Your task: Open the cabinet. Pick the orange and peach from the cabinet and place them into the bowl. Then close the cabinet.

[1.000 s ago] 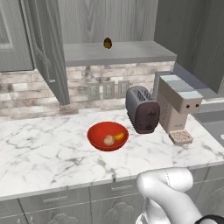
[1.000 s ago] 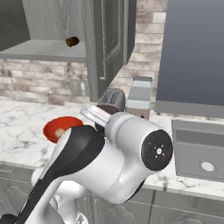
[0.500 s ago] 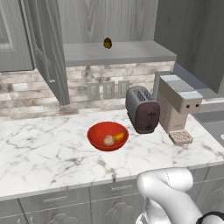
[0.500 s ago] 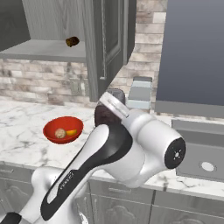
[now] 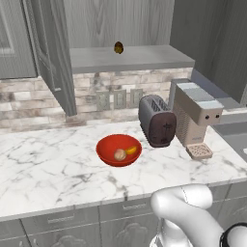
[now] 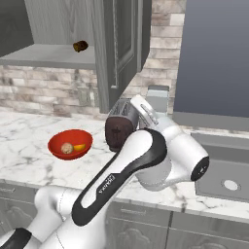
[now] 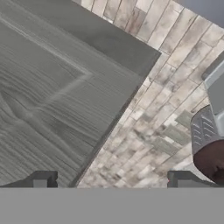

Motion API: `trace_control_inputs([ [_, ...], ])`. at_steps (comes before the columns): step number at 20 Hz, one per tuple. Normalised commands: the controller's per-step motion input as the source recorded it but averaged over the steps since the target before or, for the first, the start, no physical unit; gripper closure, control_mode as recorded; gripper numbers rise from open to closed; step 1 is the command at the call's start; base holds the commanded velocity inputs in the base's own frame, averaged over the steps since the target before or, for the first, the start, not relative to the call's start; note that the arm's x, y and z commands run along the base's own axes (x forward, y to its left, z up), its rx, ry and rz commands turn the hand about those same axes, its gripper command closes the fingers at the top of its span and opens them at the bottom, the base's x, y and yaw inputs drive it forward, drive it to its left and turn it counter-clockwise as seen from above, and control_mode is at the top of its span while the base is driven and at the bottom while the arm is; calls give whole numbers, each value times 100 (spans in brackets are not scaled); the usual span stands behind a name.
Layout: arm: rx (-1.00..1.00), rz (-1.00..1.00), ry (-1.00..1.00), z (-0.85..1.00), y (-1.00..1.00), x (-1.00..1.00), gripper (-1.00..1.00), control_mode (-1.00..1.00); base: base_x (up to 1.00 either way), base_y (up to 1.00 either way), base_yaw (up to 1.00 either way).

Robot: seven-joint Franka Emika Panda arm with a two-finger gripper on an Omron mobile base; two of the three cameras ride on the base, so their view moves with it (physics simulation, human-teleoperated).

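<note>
Cabinet (image 5: pixel 120 58): high on the far wall, both doors swung open. Door (image 7: pixel 52 100): stiff, hinged panel; best pushed at its free edge. Bowl (image 5: pixel 118 150): near counter, holding peach (image 5: pixel 119 154) and orange (image 5: pixel 130 150), the latter partly hidden. Gripper (image 7: pixel 111 180): fingers spread wide, nothing held; tips cut off.

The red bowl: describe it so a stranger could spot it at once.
On the marble counter, below the open cabinet, the bowl sits just left of the dark toaster. It is the one glossy red thing there, shallow and round, with the peach and orange inside.
</note>
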Motion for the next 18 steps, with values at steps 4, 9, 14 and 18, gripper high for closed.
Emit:
trace_control_inputs([
  [4, 18, 4, -11, 5, -14, 49, -100, -100, 0, 0, 0],
  [9, 13, 7, -19, 22, -1, 32, -100, -100, 0, 0, 0],
  [14, 9, 9, -26, 25, 0, 6, -100, -100, 0, 0, 0],
  [18, 7, 11, -21, 27, 1, 1, -100, -100, 0, 0, 0],
])
